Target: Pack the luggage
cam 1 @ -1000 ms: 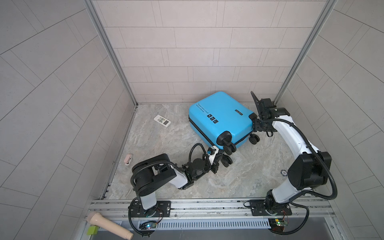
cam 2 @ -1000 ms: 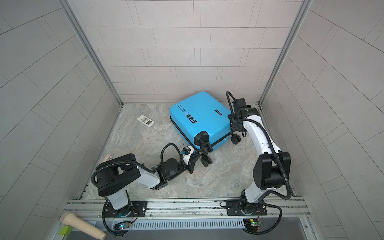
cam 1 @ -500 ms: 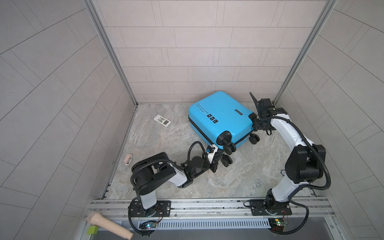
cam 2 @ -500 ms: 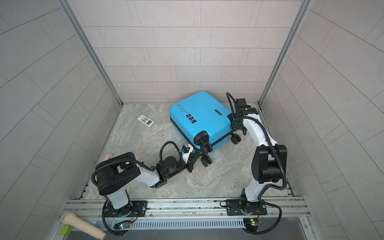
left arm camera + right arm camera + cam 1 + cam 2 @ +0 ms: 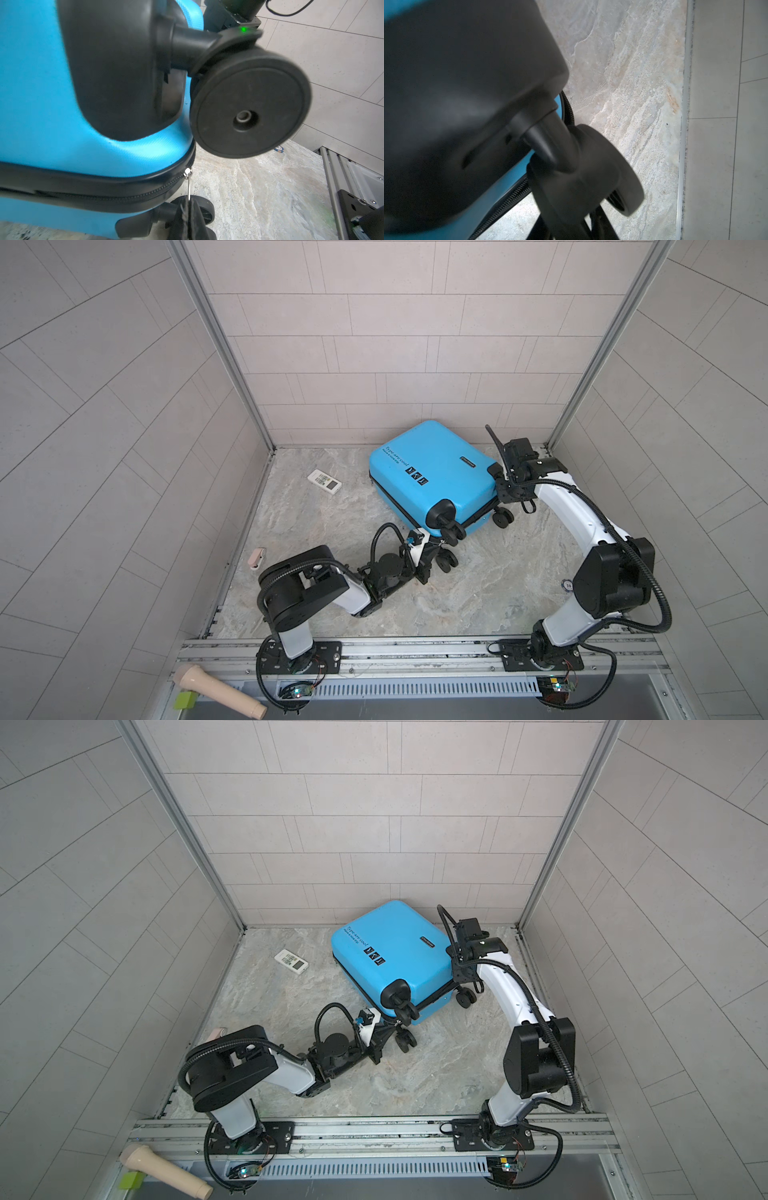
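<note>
The suitcase is lying flat and shut on the floor, at about one o'clock from the floor's middle in both top views. Its far end is sitting near the back wall and its wheeled end is pointing toward five o'clock. Its hard blue shell is looking stiff and smooth, so it is probably offering jaws little to bite on. Resting on its side, not on its wheels, it is likely to slide or swing on the stone when tugged. The better holds are probably the small black parts: the wheel stems, the handle and the zipper. The left gripper, at the six o'clock corner, is clamping its jaws tight on the thin wire zipper pull, whose slider is sitting at the corner below that wheel. That loop is looking slight and could slip out under a sideways pull. The right gripper is pressing in at the three o'clock corner beside another wheel, but whether it is gripping anything cannot be told. A remote control is lying well apart at nine o'clock from the suitcase.
</note>
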### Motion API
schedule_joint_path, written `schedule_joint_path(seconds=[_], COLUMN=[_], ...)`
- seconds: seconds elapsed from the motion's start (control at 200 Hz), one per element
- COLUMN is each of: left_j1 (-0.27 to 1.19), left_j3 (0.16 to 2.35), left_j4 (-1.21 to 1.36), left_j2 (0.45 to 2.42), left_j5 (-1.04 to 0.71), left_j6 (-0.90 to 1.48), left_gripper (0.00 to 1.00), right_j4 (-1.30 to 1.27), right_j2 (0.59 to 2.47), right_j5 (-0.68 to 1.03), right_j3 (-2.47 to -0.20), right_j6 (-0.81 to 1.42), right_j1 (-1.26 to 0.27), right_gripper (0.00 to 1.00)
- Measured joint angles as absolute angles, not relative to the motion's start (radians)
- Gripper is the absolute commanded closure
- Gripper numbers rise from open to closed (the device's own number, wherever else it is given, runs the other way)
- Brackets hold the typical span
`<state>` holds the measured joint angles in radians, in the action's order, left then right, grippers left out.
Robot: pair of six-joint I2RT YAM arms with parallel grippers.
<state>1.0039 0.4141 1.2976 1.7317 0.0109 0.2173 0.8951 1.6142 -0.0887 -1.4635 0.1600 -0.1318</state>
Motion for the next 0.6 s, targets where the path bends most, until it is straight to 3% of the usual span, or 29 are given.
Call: schedule_joint_path(seconds=[0.24,0.595], left_j1=[0.958,0.916], left_j3=[0.343,0.182], left_j4=[1.283,1.222], left_j2=[1.686,1.494], left_j5=[0.077,0.241], left_j6=[0.217,0.183], left_gripper=[1.00,1.00], right_j4=[0.918,0.933], right_j2=[1.608,1.591], right_j5=[-0.087,-0.088], right_j3=[-1.462,-1.434], right_j6=[0.193,0.353], right_j1=[-0.240,-0.432], right_gripper=[1.00,1.00])
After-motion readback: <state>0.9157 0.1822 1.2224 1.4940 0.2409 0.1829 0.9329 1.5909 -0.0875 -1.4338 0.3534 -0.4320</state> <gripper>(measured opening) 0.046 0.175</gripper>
